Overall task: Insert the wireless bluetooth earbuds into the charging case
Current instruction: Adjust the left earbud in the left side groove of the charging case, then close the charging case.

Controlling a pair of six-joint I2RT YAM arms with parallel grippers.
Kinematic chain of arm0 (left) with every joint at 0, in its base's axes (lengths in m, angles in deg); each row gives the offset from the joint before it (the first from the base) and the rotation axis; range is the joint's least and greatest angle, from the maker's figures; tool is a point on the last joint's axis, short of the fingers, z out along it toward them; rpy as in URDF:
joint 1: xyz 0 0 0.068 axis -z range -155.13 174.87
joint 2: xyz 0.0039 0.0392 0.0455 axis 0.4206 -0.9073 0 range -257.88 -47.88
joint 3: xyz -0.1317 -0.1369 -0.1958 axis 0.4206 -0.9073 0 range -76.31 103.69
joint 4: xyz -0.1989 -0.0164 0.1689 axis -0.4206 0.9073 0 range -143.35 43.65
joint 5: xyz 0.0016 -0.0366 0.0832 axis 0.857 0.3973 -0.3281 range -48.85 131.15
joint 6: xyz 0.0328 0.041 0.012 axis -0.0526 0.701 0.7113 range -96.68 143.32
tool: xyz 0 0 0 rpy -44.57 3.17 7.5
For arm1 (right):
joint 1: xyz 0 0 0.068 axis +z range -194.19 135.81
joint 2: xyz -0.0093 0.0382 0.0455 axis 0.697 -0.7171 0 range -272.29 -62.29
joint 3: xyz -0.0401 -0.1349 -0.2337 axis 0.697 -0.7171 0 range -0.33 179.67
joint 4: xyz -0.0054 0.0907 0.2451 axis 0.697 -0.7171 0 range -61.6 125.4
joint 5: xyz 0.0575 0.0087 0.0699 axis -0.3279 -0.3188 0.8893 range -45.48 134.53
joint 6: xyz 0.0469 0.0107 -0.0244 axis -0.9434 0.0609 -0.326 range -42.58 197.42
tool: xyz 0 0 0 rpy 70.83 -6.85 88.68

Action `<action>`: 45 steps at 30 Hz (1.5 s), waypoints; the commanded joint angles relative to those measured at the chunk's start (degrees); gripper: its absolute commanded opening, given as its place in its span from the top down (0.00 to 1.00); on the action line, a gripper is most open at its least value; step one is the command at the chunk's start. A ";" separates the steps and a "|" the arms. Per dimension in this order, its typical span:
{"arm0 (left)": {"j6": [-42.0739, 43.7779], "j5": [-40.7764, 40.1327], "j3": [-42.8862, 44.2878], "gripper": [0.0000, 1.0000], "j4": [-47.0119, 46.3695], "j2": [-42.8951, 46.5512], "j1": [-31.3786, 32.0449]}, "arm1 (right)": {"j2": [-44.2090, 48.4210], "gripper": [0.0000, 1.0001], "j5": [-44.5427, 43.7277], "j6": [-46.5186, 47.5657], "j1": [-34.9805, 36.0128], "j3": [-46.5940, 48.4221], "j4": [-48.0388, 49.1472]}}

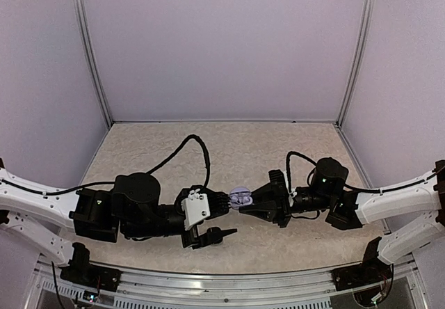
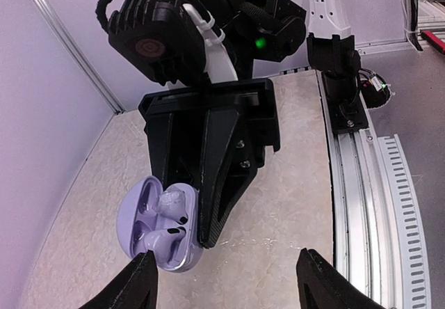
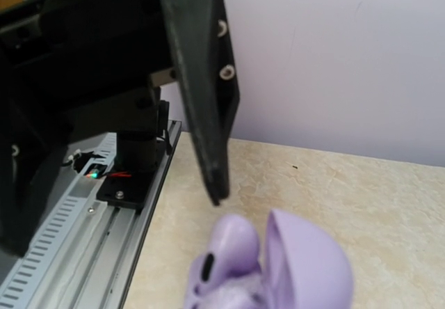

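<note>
Above worktop [image 1: 174, 149] centre: open charging case [image 2: 156, 225] pinched in right tool [image 1: 252, 201], lavender earbuds [image 2: 169, 236] apparently seated; left tool [image 2: 226, 264] spread, empty.

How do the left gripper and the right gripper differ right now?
The left gripper is open; the right gripper is shut. The left gripper holds nothing; the right gripper grips the open lavender charging case, earbuds inside. Both have black fingers.
</note>
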 commanded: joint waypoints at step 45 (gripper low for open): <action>0.59 10.15 2.66 0.30 -2.45 -3.95 -4.38 | 1.11 1.00 4.06 -1.89 0.50 -0.81 2.00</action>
